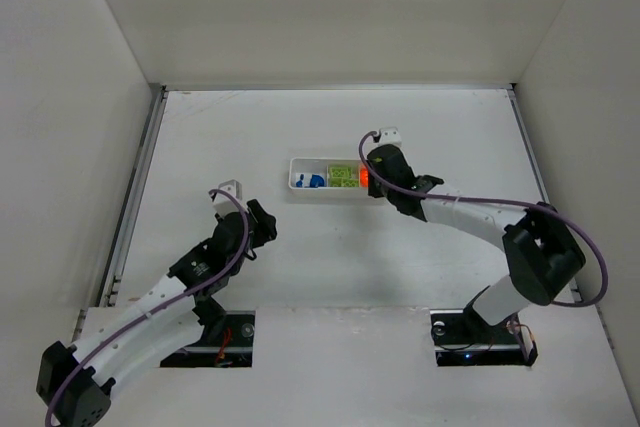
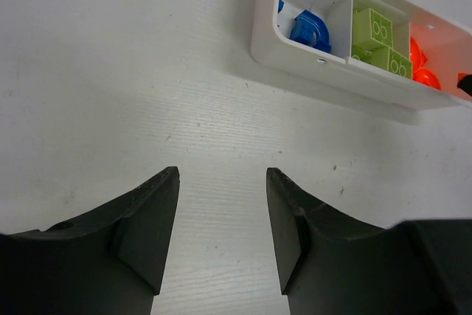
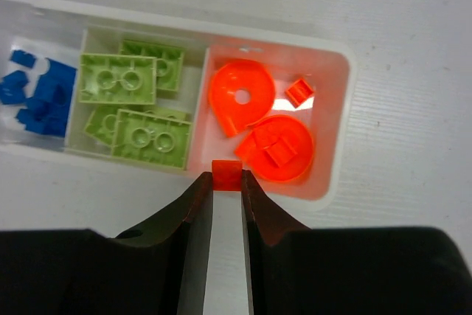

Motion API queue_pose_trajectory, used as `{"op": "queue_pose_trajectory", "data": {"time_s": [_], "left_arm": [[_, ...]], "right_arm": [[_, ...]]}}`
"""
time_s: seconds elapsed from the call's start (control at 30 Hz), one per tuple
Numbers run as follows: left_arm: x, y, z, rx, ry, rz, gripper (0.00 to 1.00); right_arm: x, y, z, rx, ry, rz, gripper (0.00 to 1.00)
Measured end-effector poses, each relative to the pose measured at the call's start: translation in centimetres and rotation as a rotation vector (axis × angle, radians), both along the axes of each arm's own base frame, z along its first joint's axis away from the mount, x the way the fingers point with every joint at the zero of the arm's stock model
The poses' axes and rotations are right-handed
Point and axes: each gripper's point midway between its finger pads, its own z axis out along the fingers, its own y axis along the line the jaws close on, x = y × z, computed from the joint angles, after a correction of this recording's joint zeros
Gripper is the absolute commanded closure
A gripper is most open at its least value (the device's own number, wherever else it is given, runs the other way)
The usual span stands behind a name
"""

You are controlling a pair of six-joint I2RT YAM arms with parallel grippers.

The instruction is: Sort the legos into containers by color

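Top external view, nearest first: both arms stand bolted at the front edge of the white desk (image 1: 220, 137); the left arm reaches forward and a little to the right, and the left gripper (image 1: 262, 227) hangs over bare desk, short of the white tray (image 1: 293, 175) and well apart from it; the right arm curves in from the right, and the right gripper (image 1: 372, 179) sits at the tray's right end, where orange shows beside its tip.

Left wrist view: the fingers stand spread apart with nothing between them, only desk surface underneath; farther off, up and to the right, the tray lies at a slant, blue in its closest compartment, green in the middle, orange at the far end.

Right wrist view: the fingers are clamped on a small orange brick (image 3: 226, 173), pinched at their very tips, right at the near wall of the orange compartment; just past it, inside that compartment, lie two round orange pieces (image 3: 241, 97) close together; a tiny orange square (image 3: 300, 91) rests toward the far right corner; one compartment to the left, several green bricks (image 3: 118, 79) lie loosely piled, some overlapping; in the leftmost compartment sits a small heap of blue pieces (image 3: 40, 94), partly cut off by the picture's edge.
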Motion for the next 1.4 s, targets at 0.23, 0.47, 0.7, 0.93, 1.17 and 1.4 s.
{"op": "queue_pose_trajectory", "data": {"time_s": [0.23,0.47,0.7,0.93,1.17,1.4], "left_arm": [[0.0,0.1,-0.4,-0.001,0.005,0.006,0.51],[0.0,0.1,-0.4,-0.003,0.005,0.006,0.49],[0.1,0.1,0.5,-0.027,-0.025,0.006,0.44],[0.2,0.4,2.1,-0.05,-0.079,0.008,0.0],[0.6,0.2,4.7,-0.064,-0.132,0.002,0.0],[0.2,0.2,6.0,-0.093,-0.165,-0.007,0.0]], "right_arm": [[1.6,-1.4,-0.3,-0.012,-0.005,-0.067,0.47],[2.2,-1.5,0.9,0.007,-0.045,-0.099,0.42],[0.3,-4.7,7.8,0.153,-0.216,-0.193,0.0],[-1.7,-11.2,11.0,0.165,-0.347,-0.383,0.0],[-3.6,-15.5,10.1,0.046,-0.328,-0.507,0.0],[-5.6,-16.9,11.9,0.057,-0.374,-0.502,0.0]]}}
